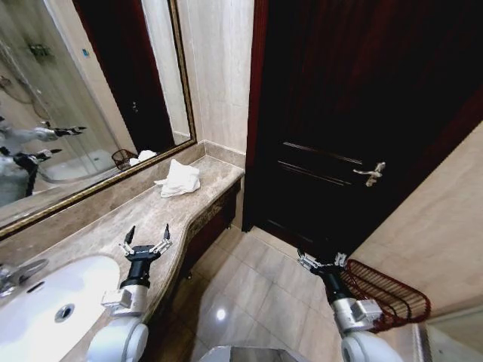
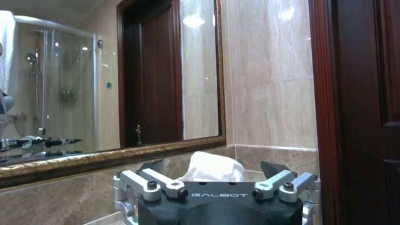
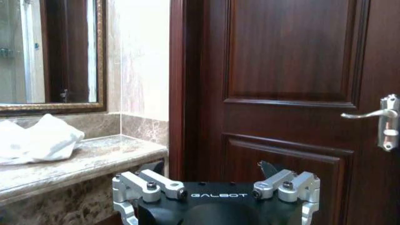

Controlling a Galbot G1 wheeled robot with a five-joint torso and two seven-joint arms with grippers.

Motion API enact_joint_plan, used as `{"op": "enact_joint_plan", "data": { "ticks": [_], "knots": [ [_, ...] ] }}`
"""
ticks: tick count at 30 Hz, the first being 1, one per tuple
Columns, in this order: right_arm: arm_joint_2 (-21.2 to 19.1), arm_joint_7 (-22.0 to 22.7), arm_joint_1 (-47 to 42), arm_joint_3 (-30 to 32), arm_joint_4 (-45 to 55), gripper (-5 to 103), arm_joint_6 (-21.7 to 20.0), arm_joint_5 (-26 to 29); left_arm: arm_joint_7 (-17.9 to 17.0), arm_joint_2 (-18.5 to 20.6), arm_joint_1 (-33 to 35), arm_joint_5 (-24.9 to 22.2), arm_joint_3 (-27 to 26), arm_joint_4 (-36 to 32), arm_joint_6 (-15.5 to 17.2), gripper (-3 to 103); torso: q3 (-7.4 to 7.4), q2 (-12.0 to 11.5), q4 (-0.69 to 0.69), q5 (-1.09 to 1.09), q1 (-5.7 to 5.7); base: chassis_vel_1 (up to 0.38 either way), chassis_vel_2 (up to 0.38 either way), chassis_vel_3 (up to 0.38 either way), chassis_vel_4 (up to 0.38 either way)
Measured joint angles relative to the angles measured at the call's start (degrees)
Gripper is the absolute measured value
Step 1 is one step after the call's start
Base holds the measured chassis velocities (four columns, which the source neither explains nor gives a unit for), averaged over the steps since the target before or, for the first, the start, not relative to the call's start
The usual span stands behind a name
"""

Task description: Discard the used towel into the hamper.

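Facing the towel farther along the table, the left claw hovers released, seemingly lined up to reach; the right claw, released, idles beside the hamper.

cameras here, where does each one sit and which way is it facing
Head view: from the head, looking down at the counter, towel, hamper; left gripper and right gripper both show, open.
Left wrist view: behind the left gripper, facing the mirror and towel.
Right wrist view: behind the right gripper, facing the door.
Shared: the towel.
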Motion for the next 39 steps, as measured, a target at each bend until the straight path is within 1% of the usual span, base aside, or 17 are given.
{"op": "enact_joint_plan", "data": {
  "ticks": [15,22,27,33,35,36,37,38,39],
  "knots": [
    [0.1,0.0,-0.2,0.0,0.1,100,0.4,0.1,0.2,0.1,0.1,0.0,-0.1,-0.1,-0.2,100,0.0,0.0,0.0,0.0,0.0,-0.124,0.128,0.131,-0.128],
    [0.2,0.0,0.0,-0.2,1.0,100,-0.2,0.6,0.2,0.1,-0.1,-0.1,-0.1,-0.1,-0.1,100,0.0,0.0,-0.01,0.0,0.01,-0.128,0.121,0.131,-0.129],
    [0.3,-0.8,0.4,-0.3,1.0,100,-0.2,1.5,0.2,0.1,-0.2,-0.3,-0.3,-0.4,0.0,100,0.0,0.0,0.0,0.0,0.0,-0.131,0.14,0.129,-0.134],
    [0.3,-1.1,0.5,-0.5,0.9,100,0.7,2.3,0.1,0.1,-0.2,-0.4,-0.3,-0.5,0.4,100,0.0,0.0,-0.01,0.0,0.01,-0.11,0.115,0.116,-0.113],
    [0.2,-0.8,0.5,-0.3,0.9,100,0.5,2.9,0.1,0.2,-0.2,-1.1,-0.4,-0.9,1.6,100,0.01,0.0,0.01,0.0,0.04,-0.081,0.055,0.063,-0.029],
    [0.2,-0.8,0.5,-0.3,0.9,100,0.5,2.9,0.1,0.2,-0.2,-1.1,-0.4,-0.9,1.6,100,0.01,0.0,0.01,0.0,0.04,-0.071,0.055,0.041,0.02],
    [0.1,-0.7,0.4,-0.2,0.9,100,0.5,3.1,0.1,0.5,-0.3,-1.9,-0.5,-1.2,2.8,100,0.01,0.0,0.01,0.02,0.04,0.0,0.0,0.0,0.0],
    [-0.1,-0.6,0.4,0.0,0.9,100,0.5,3.2,0.1,1.3,-0.7,-3.4,-0.7,-1.6,4.9,100,0.01,0.0,-0.03,-0.01,0.02,0.0,0.0,0.0,0.0],
    [-0.1,-0.6,0.5,0.0,0.9,100,0.5,3.2,0.0,1.9,-1.1,-4.6,-0.9,-1.8,6.6,100,0.01,0.0,-0.01,-0.01,0.01,0.0,0.0,0.0,0.0]
  ]
}}
